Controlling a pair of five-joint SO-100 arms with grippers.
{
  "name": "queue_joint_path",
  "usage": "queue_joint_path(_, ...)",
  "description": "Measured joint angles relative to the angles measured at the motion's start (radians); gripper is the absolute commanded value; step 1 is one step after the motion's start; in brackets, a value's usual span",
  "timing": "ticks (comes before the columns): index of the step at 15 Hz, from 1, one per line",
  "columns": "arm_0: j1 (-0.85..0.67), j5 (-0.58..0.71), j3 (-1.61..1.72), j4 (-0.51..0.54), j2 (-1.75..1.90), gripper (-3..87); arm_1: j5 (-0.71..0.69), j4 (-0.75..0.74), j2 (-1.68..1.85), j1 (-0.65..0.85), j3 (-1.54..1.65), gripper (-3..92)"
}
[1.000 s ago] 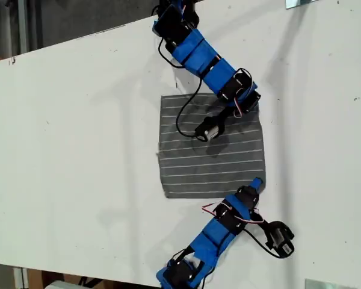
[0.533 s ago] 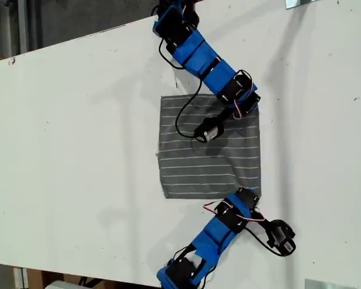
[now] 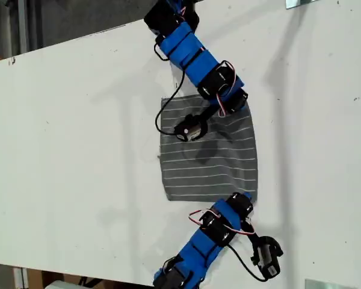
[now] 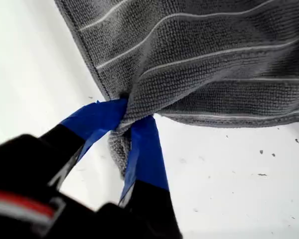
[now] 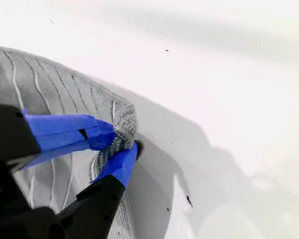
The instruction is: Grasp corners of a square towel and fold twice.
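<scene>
The grey striped towel (image 3: 204,156) lies on the white table (image 3: 78,150), its edge at the exterior view's right slightly raised. My first gripper (image 3: 246,197), on the arm at the exterior view's bottom, is shut on the towel's lower right corner; in its wrist view the blue fingers (image 4: 147,149) pinch the bunched corner (image 4: 118,149) of the towel (image 4: 214,55). My second gripper (image 3: 242,99), on the arm at the exterior view's top, is shut on the upper right corner; its wrist view shows the corner (image 5: 123,119) of the towel (image 5: 50,94) squeezed between its tips (image 5: 122,139).
The second arm's camera and black cable (image 3: 189,128) hang over the towel. Metal brackets sit at the exterior view's top right (image 3: 301,3) and bottom right (image 3: 325,284). The table's far edge (image 3: 60,43) runs across the exterior view's upper left.
Both grippers have shifted toward the exterior view's left, pulling the towel's right corners with them. The towel's right edge has drawn inward and lifted slightly.
</scene>
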Motion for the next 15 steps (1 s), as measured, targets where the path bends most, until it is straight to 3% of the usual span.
queue_joint_path(4, -0.160, 0.120, 0.081, 0.118, 0.196, -0.1, -0.071, 0.054, 0.172, 0.144, 0.044, -0.1)
queue_joint_path(9, -0.449, 0.230, 0.256, 0.133, 0.371, -0.1, -0.140, 0.043, 0.456, 0.391, 0.308, -0.1)
queue_joint_path(11, -0.548, 0.235, 0.405, 0.095, 0.474, -0.1, -0.166, 0.005, 0.509, 0.483, 0.426, -0.1)
queue_joint_path(15, -0.696, 0.238, 0.844, -0.101, 0.764, -0.2, -0.255, -0.072, 0.525, 0.681, 0.589, -0.1)
